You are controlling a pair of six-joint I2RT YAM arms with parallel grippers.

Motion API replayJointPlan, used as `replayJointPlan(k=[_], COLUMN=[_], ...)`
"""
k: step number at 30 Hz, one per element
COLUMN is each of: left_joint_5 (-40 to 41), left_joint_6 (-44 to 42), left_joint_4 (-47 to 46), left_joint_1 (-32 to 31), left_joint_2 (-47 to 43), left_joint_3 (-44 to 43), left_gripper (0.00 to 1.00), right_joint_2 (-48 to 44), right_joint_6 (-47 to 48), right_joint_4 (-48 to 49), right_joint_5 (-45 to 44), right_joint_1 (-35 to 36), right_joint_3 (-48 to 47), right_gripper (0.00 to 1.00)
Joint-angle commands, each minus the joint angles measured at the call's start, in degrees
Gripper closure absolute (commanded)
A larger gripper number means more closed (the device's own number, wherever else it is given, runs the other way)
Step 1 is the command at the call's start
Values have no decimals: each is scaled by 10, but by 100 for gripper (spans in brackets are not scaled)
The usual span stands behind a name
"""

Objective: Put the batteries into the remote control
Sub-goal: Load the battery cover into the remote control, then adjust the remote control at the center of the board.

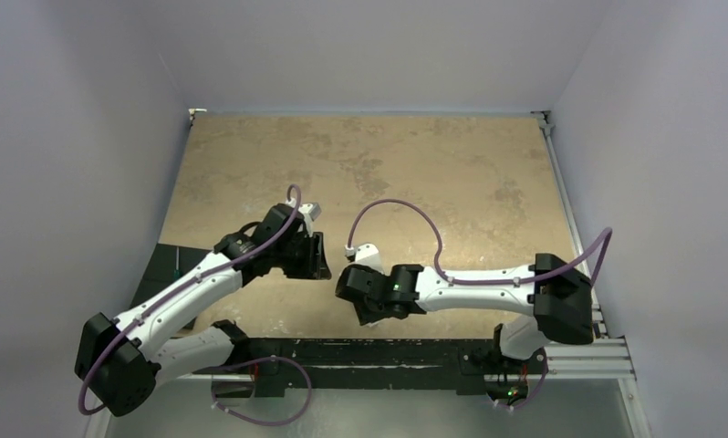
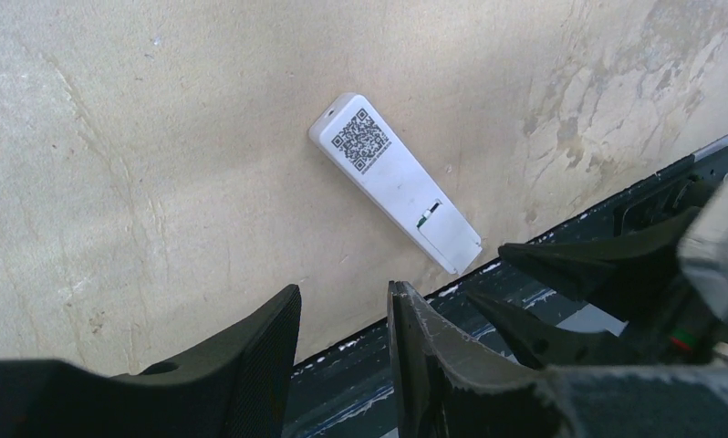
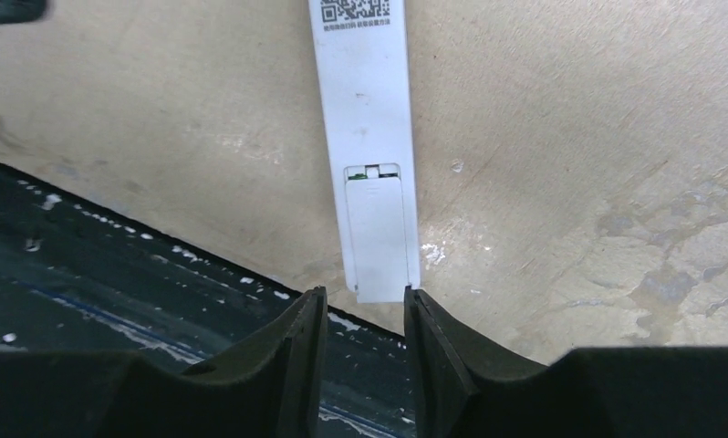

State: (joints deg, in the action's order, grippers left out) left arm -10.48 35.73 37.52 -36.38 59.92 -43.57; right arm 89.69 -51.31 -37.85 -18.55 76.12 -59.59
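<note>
The white remote control (image 2: 392, 178) lies back-up on the tan table near its front edge, with a QR label at its far end. Its battery cover (image 3: 377, 233) sits almost closed, and a small green bit shows in the gap at the cover's top. No batteries show apart from that. My right gripper (image 3: 363, 315) is open and empty, its fingertips just short of the remote's near end, one on each side. My left gripper (image 2: 342, 306) is open and empty, a little to the side of the remote. In the top view the right gripper hides nearly all of the remote.
A dark metal rail (image 3: 114, 265) runs along the table's front edge right beside the remote's near end. The right gripper's black fingers (image 2: 598, 265) show in the left wrist view. Pale walls (image 1: 87, 137) enclose the table on three sides.
</note>
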Motion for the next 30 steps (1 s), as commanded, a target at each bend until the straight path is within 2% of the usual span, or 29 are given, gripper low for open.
replayJointPlan(k=[1,20,30], left_joint_5=[-18,-110,-101], left_joint_6=[-12,10,22], left_joint_4=[-35,-199,-233], left_joint_1=[3,-3,-33], left_joint_2=[16,206,308], left_joint_3=[-7,-73,-125], left_gripper=[60,64,88], right_joint_2=[-42,-171,-197], right_joint_6=[-21,-59,-43], right_joint_4=[2,9,9], right_joint_5=[-17,-25,-21], right_joint_1=[3,2,3], right_joint_3=[14,113,122], right_gripper=[56,57,64])
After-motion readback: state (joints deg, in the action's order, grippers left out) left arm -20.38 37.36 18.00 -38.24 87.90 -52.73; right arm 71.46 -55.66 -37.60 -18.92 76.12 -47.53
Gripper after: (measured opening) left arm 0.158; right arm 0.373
